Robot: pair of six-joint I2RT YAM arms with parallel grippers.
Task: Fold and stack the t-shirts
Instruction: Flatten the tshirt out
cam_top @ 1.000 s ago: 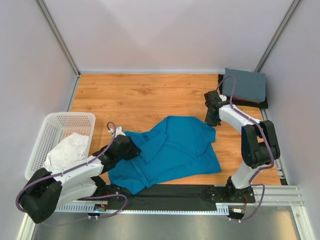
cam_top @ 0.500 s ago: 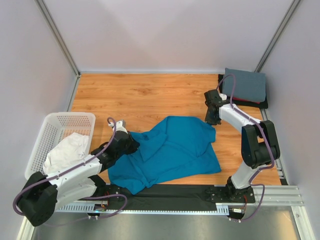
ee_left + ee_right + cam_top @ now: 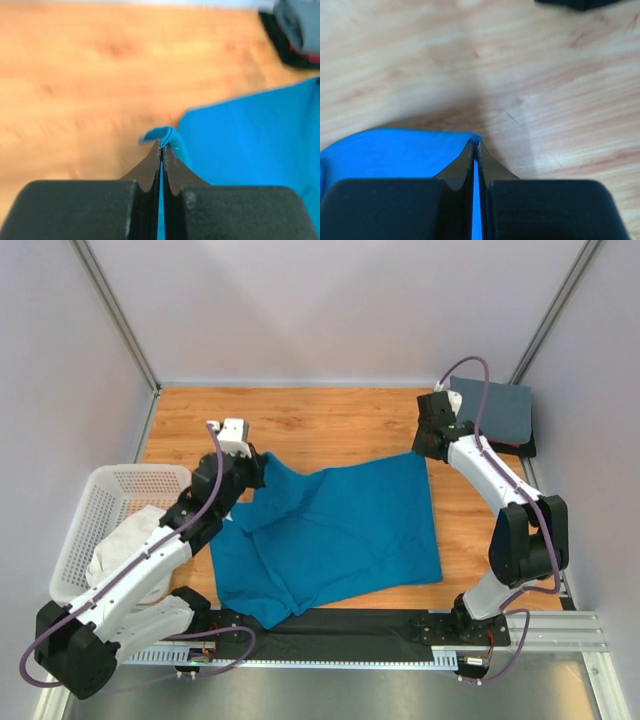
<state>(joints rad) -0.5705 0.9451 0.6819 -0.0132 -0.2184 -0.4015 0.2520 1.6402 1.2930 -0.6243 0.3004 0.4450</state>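
A teal-blue t-shirt lies spread across the middle of the wooden table, its far edge lifted. My left gripper is shut on the shirt's far left corner; in the left wrist view a fold of blue cloth pokes out between the tips. My right gripper is shut on the far right corner, with blue fabric pinched at the tips. A folded slate-grey t-shirt tops a stack at the back right. A white t-shirt sits in the basket.
A white mesh laundry basket stands at the left edge of the table. The stack at the back right has dark and red layers under the grey one. Grey walls close in the table on three sides.
The left gripper closed on the shirt's left corner, then both arms moved away from their bases, drawing the far edge of the teal-blue shirt back and stretching it wider.
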